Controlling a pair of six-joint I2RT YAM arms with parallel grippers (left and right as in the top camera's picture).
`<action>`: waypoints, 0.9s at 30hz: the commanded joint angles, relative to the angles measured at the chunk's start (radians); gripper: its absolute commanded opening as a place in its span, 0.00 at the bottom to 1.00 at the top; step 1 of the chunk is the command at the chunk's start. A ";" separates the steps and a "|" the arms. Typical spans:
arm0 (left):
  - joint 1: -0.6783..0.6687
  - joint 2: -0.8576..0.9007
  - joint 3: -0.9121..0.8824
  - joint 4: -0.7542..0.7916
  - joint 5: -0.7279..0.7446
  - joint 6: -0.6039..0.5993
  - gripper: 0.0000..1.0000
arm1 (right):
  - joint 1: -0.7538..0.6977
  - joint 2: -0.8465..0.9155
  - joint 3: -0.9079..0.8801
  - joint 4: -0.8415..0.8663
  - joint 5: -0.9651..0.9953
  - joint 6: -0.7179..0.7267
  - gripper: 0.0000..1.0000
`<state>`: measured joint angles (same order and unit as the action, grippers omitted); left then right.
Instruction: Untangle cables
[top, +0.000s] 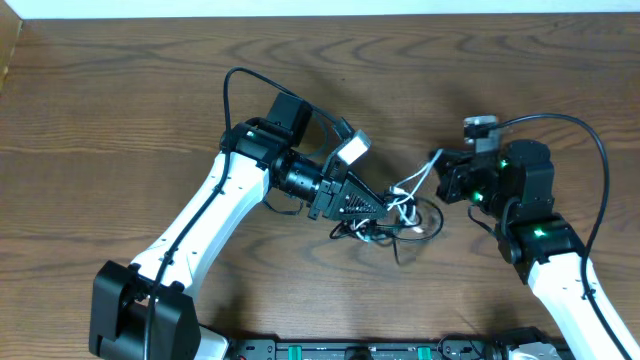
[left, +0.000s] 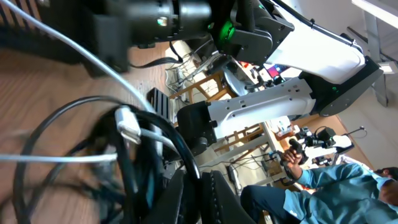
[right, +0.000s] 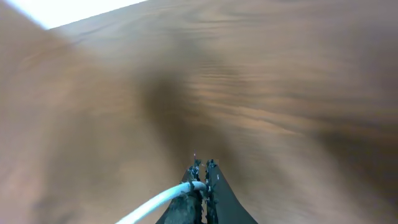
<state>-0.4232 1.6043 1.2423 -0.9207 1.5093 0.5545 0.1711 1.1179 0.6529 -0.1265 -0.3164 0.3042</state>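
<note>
The cables hang in a knot from my left gripper, well above the table's middle: a thin white cable (top: 417, 181) and black cable loops (top: 432, 228). My left gripper (top: 388, 209) reaches into the knot from the left. In the left wrist view it (left: 194, 173) is shut on a black cable (left: 180, 146), while a white plug (left: 127, 124) hangs beside it. My right gripper (top: 441, 168) sits to the right of the knot. Seen from the right wrist, it (right: 202, 164) is shut on the white cable (right: 163, 201), which runs off to the lower left.
The wooden table (top: 120, 120) stretches around both arms. Thick black arm wires (top: 232, 90) (top: 598, 150) arch over the left arm and the right arm. A black rail (top: 360, 350) runs along the front edge.
</note>
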 joint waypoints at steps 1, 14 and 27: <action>0.000 -0.024 0.018 -0.010 0.039 0.010 0.08 | -0.033 0.006 0.010 -0.037 0.334 0.116 0.01; 0.000 -0.024 0.018 -0.021 -0.154 -0.058 0.08 | -0.159 0.006 0.010 -0.154 0.370 0.137 0.01; 0.000 -0.024 0.018 -0.021 -0.452 -0.154 0.08 | -0.242 0.006 0.010 -0.208 0.354 0.155 0.11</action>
<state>-0.4236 1.6039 1.2423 -0.9386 1.1248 0.4454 -0.0654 1.1191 0.6529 -0.3260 0.0521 0.4442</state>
